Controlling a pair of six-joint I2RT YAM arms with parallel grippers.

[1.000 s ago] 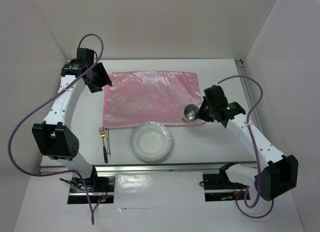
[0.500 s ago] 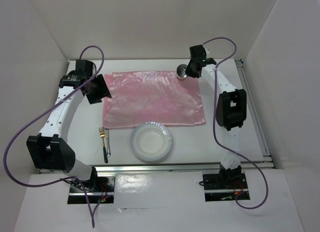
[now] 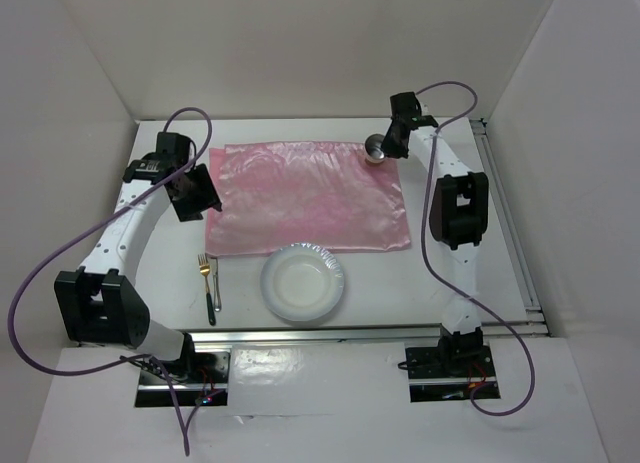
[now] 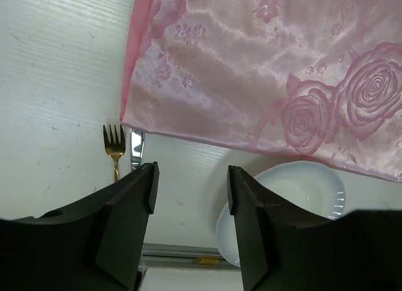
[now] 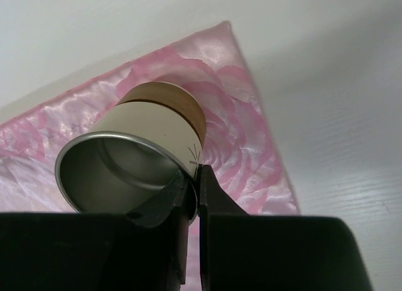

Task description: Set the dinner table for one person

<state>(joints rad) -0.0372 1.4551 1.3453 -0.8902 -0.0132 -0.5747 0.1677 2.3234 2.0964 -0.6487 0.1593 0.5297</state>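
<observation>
A pink mat (image 3: pixel 305 195) with a rose pattern lies on the white dinner table (image 3: pixel 450 273). A white plate (image 3: pixel 302 282) sits just in front of the mat's near edge. A gold fork (image 3: pixel 206 278) and a knife (image 3: pixel 216 283) lie left of the plate. My right gripper (image 3: pixel 385 148) is shut on the rim of a cream metal cup (image 5: pixel 141 156), holding it over the mat's far right corner (image 5: pixel 235 115). My left gripper (image 4: pixel 190 184) is open and empty above the mat's left edge; the fork (image 4: pixel 114 146) and plate (image 4: pixel 295 197) show below it.
White walls enclose the table on three sides. A metal rail (image 3: pixel 505 223) runs along the right edge and another along the near edge (image 3: pixel 330 333). Purple cables loop from both arms.
My right arm swung the cup from the mat's near right corner to the far right corner, then shifted slightly right. My left gripper drifted slightly back along the mat's left edge.
</observation>
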